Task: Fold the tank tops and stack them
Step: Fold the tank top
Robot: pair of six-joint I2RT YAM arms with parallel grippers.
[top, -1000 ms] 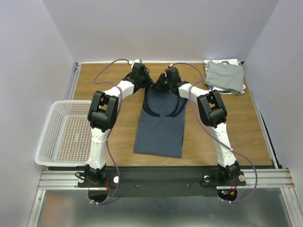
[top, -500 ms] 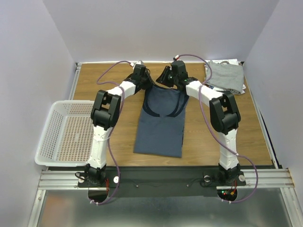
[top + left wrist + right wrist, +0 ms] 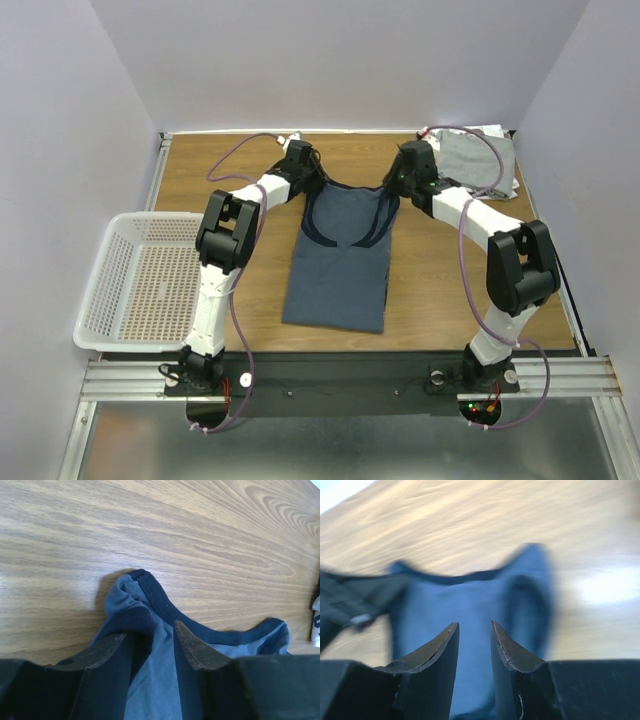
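Note:
The slate-blue tank top (image 3: 338, 270) lies flat mid-table, navy-trimmed straps toward the far side. My left gripper (image 3: 305, 166) sits low at its left strap. In the left wrist view the fingers (image 3: 150, 627) stand a little apart, with blue cloth between them and the bunched strap end (image 3: 141, 582) just ahead. My right gripper (image 3: 398, 184) is over the right strap. In the blurred right wrist view its jaws (image 3: 473, 625) are slightly apart and empty above the blue cloth (image 3: 470, 597). A folded grey tank top (image 3: 475, 160) lies at the back right on a white one (image 3: 492, 131).
A white plastic mesh basket (image 3: 110, 240) stands at the left edge of the wooden table (image 3: 230, 290). Metal rails run along the table's near edge and sides. Purple cables loop over both arms near the far edge.
My right gripper has swung from the middle of the neckline out to the right strap. The left gripper has stayed at the left strap. The tank top has not visibly moved.

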